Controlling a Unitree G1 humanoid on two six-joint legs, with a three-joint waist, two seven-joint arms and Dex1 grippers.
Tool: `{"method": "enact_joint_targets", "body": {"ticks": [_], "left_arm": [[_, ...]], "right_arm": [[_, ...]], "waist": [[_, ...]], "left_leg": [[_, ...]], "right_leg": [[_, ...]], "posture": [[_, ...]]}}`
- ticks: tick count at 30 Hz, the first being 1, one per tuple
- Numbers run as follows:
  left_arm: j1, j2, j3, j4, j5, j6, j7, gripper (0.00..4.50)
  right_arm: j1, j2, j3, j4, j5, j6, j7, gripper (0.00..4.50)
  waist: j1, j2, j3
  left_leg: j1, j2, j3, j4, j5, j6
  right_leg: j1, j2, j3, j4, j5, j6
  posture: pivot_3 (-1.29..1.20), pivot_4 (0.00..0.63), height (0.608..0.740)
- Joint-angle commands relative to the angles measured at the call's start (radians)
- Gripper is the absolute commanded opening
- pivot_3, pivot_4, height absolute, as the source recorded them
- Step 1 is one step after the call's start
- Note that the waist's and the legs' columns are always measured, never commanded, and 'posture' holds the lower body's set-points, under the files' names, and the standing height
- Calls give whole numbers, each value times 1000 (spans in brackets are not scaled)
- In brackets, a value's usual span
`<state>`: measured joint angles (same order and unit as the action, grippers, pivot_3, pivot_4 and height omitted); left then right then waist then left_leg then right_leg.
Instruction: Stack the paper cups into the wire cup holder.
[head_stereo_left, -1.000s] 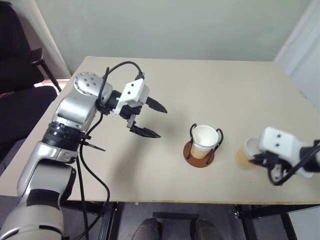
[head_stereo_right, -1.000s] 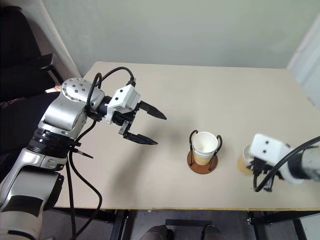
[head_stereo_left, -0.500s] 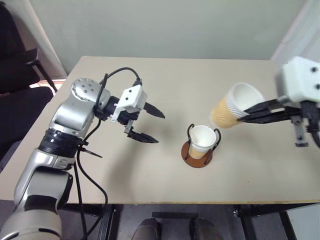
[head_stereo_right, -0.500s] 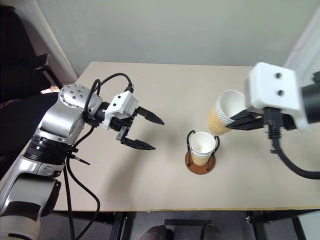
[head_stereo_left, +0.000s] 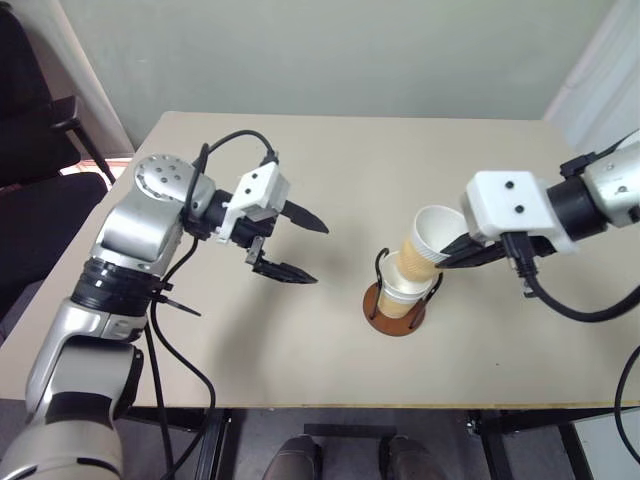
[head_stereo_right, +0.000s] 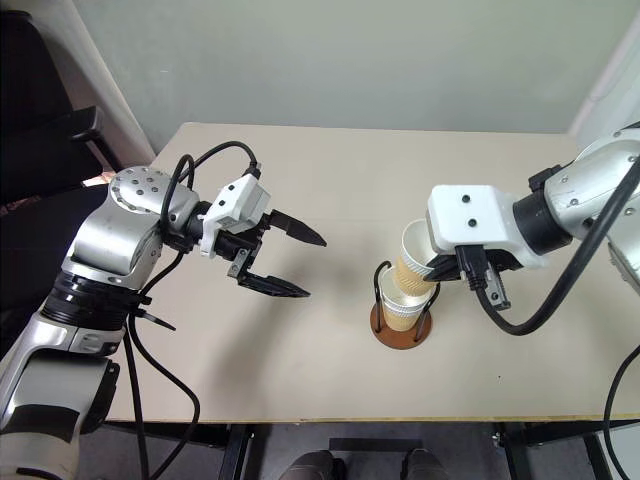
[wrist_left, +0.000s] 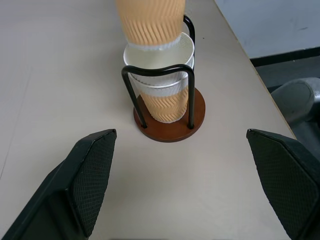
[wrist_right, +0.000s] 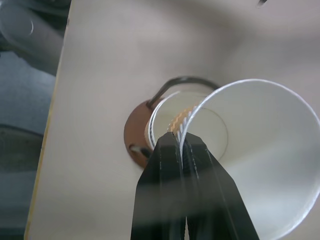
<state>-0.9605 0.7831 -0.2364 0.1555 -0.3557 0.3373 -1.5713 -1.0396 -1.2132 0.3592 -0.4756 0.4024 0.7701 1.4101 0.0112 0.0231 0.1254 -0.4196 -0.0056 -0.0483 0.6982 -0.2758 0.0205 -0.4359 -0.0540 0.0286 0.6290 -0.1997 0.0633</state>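
— Since a second ago: swung in from the table's right edge and up, right pincer (head_stereo_left: 452, 252) now over the holder, carrying a paper cup (head_stereo_left: 425, 240) along. Left pincer (head_stereo_left: 298, 245) much where it was.

— Grip?

— Right one pinched shut on that cup's rim wall, one finger inside, one outside. Left one gaping wide, empty, hanging above the table (head_stereo_left: 330, 160), well left of the holder.

— And the holder?

— Wire cup holder (wrist_left: 170, 117) near the front middle of the table, with a seated cup (wrist_left: 161, 80) upright between the loops. Carried cup tilted, mouth leaning away to the right, base already dipping into the seated one's mouth.

— So, the step?

— Nesting the second cup, probably. Not yet seated — most of the wall still standing proud.

— Next?

— Levelling the cup, pressing straight down between the wires, then letting go. Risk of snagging a loop or tipping the base if pushed askew.

— A third cup?

— Cannot tell; none spotted on the table.
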Motion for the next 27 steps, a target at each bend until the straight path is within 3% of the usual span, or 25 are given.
{"method": "enact_joint_targets", "body": {"ticks": [1, 6, 9, 15, 19, 22, 27], "left_arm": [[-15, 9, 36, -27, -5, 3, -4, 4500], [-24, 0, 30, -18, 2, -4, -4, 4500], [-26, -5, 27, -14, 7, -8, -4, 4500], [-27, -13, 27, -10, 14, -11, -2, 4500], [-17, -8, 32, -10, 17, -7, 3, 4500], [-5, 3, 49, -3, 14, 7, 20, 4500], [49, 38, 120, -6, -2, 81, 110, 4500]], "right_arm": [[8, 22, -3, -24, -29, -9, 11, 44], [-1, 84, 14, -27, -64, 16, -8, 44], [-27, 127, -1, -14, -57, 52, -16, 574], [-92, 174, -58, 36, -17, 162, -47, 2635], [-111, 163, -168, 70, 62, 317, -91, 4062], [-68, 115, -283, 67, 131, 438, -122, 4062], [203, -6, -576, 55, 152, 505, -195, 4062]], "waist": [[-1, 0, 0], [-2, 0, 0], [-2, 0, 0], [-2, 0, 0], [-1, 0, 0], [1, 0, 0], [4, 0, 0]], "left_leg": [[0, 0, 0, 0, 0, 0], [0, 0, 0, 0, 0, 0], [0, 0, 0, 0, 0, 0], [0, 0, 0, 0, 0, 0], [0, 0, 0, -1, 0, 0], [0, 0, 0, -1, 0, 0], [0, 0, 0, -3, 0, -1]], "right_leg": [[0, 0, 0, 0, 0, 0], [0, 0, 0, 0, 0, -1], [0, 0, 0, 0, 0, -1], [0, 0, 0, -1, 0, -1], [0, 0, 0, -1, 0, -2], [0, 0, 0, -2, -1, -2], [1, 0, 0, -3, -1, -4]], "posture": [[0, 150, 740], [0, 150, 740], [0, 150, 740], [0, 150, 740], [0, 150, 740], [0, 150, 740], [0, 150, 740]]}}
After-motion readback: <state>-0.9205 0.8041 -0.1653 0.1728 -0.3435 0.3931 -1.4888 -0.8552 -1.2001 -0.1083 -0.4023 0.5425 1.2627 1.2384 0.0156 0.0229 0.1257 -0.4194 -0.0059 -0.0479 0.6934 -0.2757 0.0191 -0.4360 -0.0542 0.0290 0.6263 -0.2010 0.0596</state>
